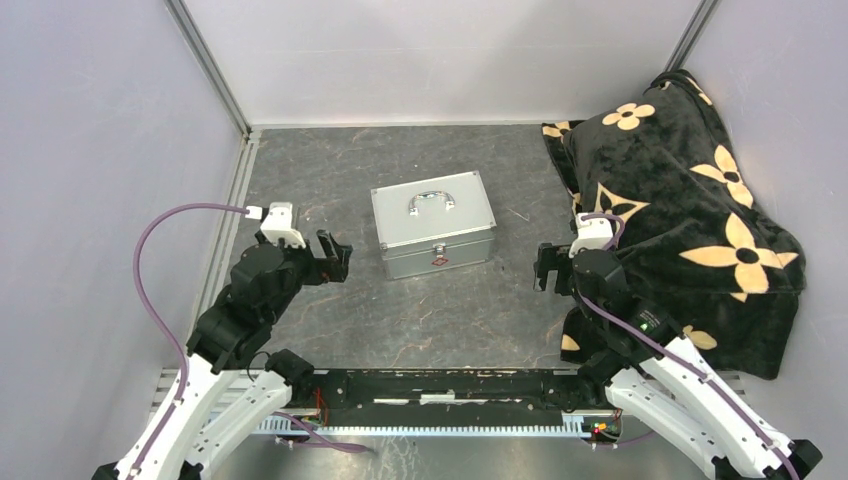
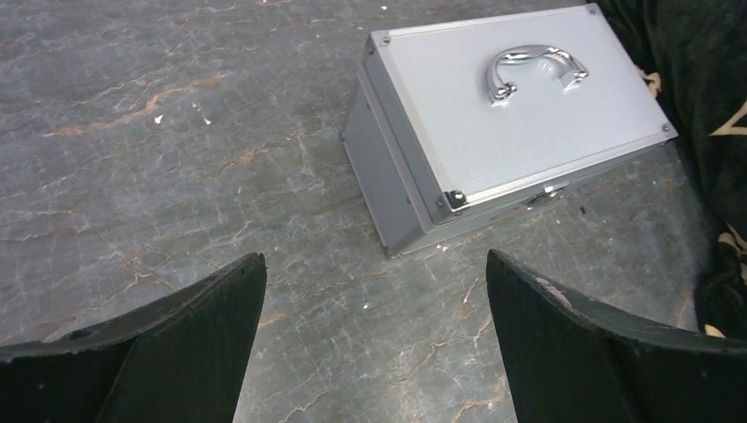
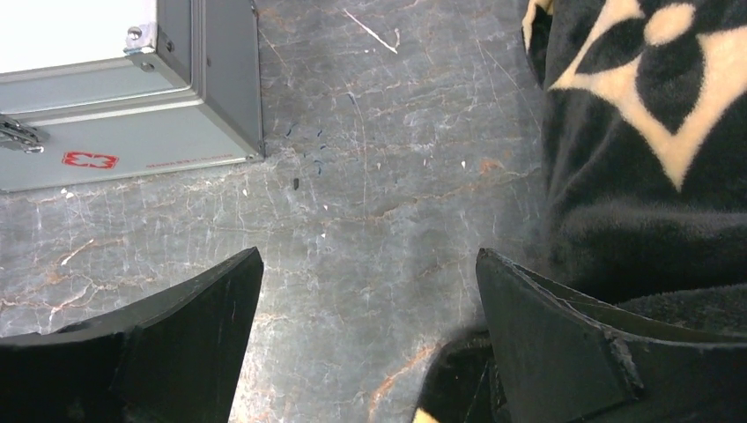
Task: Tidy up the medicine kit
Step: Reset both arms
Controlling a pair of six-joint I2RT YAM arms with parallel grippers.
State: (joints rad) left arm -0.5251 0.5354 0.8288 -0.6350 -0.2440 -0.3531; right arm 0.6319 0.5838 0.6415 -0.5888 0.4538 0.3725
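Note:
The medicine kit (image 1: 434, 222) is a silver-grey metal case, lid down, in the middle of the dark marbled table, with a chrome handle (image 1: 431, 200) on top and a latch on its front. The left wrist view has the medicine kit (image 2: 502, 123) up and to the right; the right wrist view catches only a front corner of the medicine kit (image 3: 132, 115) with a small red sticker. My left gripper (image 1: 337, 256) hovers left of the case, open and holding nothing. My right gripper (image 1: 543, 270) hovers right of the case, open and holding nothing, apart from it.
A black blanket with cream flowers (image 1: 690, 200) is heaped over something bulky at the right, close beside my right arm and touching the table near its fingers (image 3: 564, 335). White walls with metal rails close in the table on three sides.

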